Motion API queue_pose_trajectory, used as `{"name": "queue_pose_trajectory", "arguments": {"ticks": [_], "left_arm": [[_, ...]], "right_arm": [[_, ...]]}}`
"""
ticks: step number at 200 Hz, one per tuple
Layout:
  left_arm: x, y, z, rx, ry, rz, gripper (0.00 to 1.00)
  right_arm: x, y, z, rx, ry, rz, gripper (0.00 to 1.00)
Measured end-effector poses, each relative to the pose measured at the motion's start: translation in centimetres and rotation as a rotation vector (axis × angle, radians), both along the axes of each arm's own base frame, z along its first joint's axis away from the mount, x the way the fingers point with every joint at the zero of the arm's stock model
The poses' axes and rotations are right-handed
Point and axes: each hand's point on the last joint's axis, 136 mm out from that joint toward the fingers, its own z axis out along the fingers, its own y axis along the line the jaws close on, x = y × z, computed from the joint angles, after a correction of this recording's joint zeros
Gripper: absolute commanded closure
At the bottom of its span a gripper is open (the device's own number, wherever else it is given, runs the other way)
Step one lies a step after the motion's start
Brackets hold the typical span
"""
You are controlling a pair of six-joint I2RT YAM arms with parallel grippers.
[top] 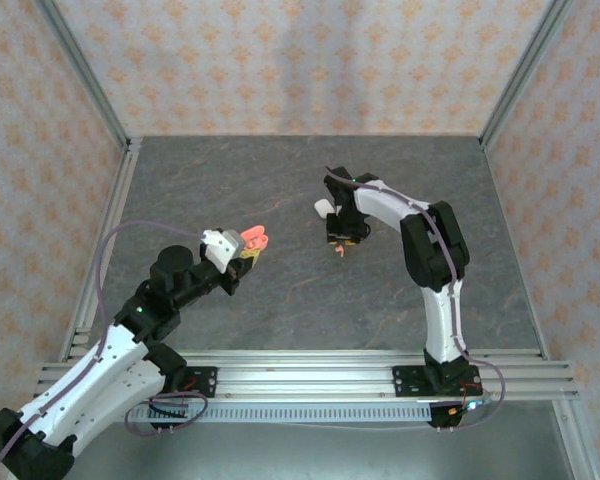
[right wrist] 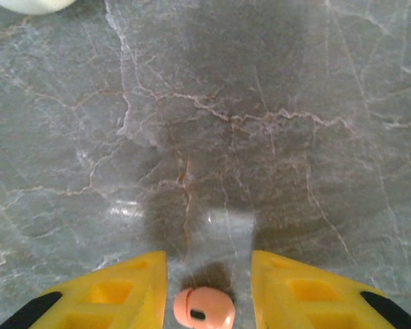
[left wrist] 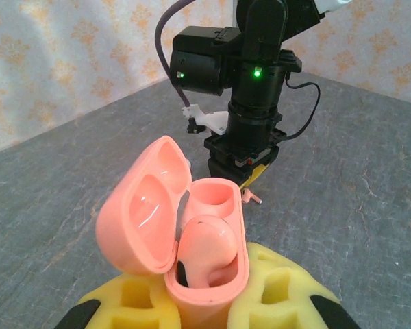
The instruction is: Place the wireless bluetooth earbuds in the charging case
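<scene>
Left gripper (left wrist: 205, 291): jaws clamped on coral charging case (left wrist: 140, 219); lid swung open leftward, mouth up; seated earbud (left wrist: 205, 247) in near socket; far socket (left wrist: 214, 195) vacant.
Right gripper (right wrist: 207, 271): jaws parted, straddling loose earbud (right wrist: 204, 308), apparently resting on desk (right wrist: 260, 137); touches neither finger.
Judgement: centre first, close squarely on head, avoid flicking.
Head faces wrist camera; stem pokes sideways; long axis seemingly near flat, heading unclear.
White case (top: 324, 208) beyond.
</scene>
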Motion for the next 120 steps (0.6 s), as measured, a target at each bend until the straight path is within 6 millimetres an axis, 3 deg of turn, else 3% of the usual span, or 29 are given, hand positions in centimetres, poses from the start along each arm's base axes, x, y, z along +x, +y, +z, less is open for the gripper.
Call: {"name": "queue_pose_trajectory", "arguments": {"ticks": [73,120], "left_arm": [[0.09,-0.05,-0.22,0.003,0.008,0.001,1.0],[0.09,-0.05,-0.22,0.002,0.009,0.001,1.0]], "right_arm": [[0.06,-0.3,-0.02,-0.019,-0.002,0.022,0.74],[-0.13,-0.38,0.07,-0.023,0.005,0.039,0.7]]}}
